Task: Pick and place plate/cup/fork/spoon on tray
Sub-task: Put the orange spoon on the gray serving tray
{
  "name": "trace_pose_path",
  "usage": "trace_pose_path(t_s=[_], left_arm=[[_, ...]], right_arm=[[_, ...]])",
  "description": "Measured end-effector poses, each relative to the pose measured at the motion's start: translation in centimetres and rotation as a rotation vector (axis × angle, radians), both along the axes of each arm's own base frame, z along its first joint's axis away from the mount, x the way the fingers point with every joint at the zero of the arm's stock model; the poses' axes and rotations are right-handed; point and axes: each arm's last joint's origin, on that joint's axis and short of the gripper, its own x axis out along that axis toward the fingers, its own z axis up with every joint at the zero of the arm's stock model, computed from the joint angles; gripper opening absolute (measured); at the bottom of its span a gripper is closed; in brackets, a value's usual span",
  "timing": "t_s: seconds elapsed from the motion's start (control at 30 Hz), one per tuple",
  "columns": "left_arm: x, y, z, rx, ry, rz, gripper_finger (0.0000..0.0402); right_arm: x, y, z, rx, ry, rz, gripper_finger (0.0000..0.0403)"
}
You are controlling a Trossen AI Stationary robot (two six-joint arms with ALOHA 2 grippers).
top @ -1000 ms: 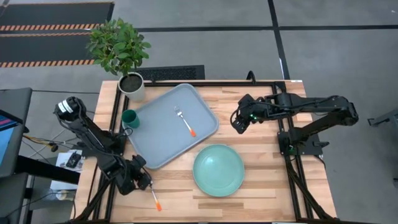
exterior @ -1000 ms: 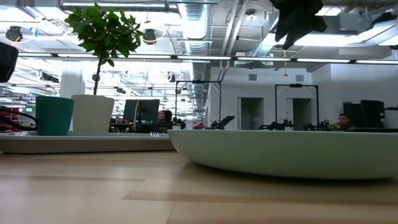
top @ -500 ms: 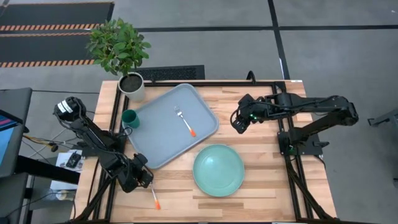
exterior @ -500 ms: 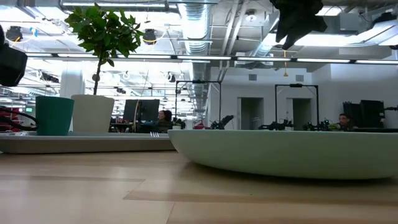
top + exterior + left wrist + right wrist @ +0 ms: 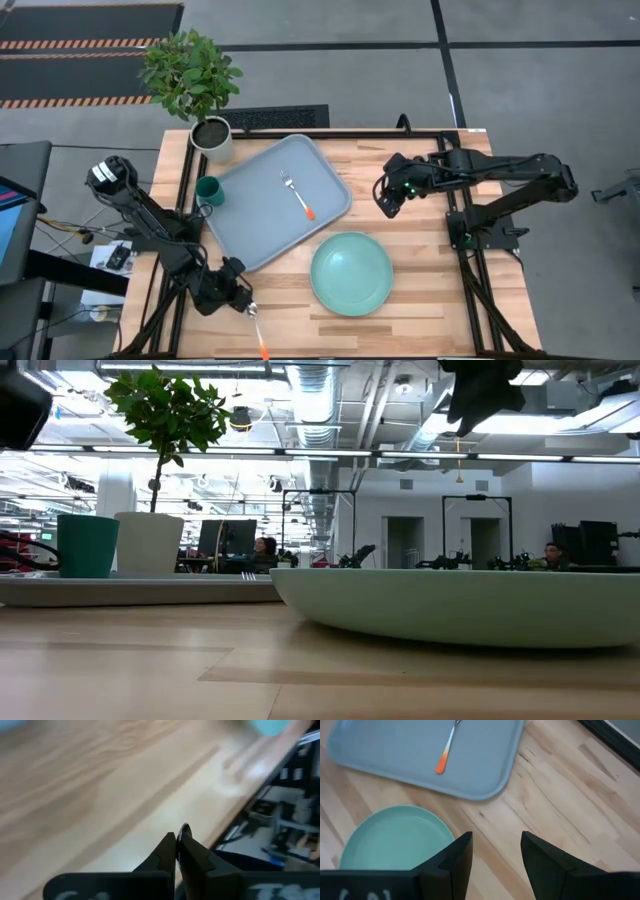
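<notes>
My left gripper is near the table's near left corner, shut on a metal spoon with an orange handle. My right gripper is open and empty above bare table, right of the tray. The grey-blue tray lies at the table's middle left. A fork with an orange handle lies flat on the tray. The dark teal cup stands upright at the tray's left corner. The mint-green plate rests flat on the table, near and right of the tray. My left gripper pinches the spoon between its two shut fingertips, and a bit of metal shows between them. In the high view the spoon sticks out from the fingers toward the table's near edge, its orange end farthest out. Whether the spoon is clear of the table does not show.
A white pot with a leafy plant stands at the far left corner, behind the cup. Bare wood shows to the right of the plate. The room beyond the table holds people at desks.
My left gripper has gone toward the table's near edge and a little right, and in the low view its arm has gone up. The spoon has gone with it: its orange end is now close to the near edge.
</notes>
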Motion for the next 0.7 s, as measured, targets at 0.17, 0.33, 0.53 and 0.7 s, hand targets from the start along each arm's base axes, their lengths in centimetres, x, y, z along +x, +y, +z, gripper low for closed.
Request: trace_pose_path(t_s=[0.17,0.33,0.53,0.7], left_arm=[[2.0,0.8,1.5,-0.027,-0.040,0.078,0.0000],[5.6,3.1,4.2,0.029,-0.127,0.079,0.0000],[9.2,8.7,6.5,0.145,-0.151,0.043,0.0000],[10.6,15.0,6.5,0.190,-0.150,0.055,0.0000]], right_arm=[[-0.5,0.2,0.4,0.015,-0.018,0.033,0.0190],[-1.8,0.4,1.5,0.043,-0.071,0.085,0.0184],[-4.2,0.5,3.0,0.039,-0.153,0.093,0.0177],[-5.7,0.5,4.0,0.032,-0.224,0.094,0.0172]])
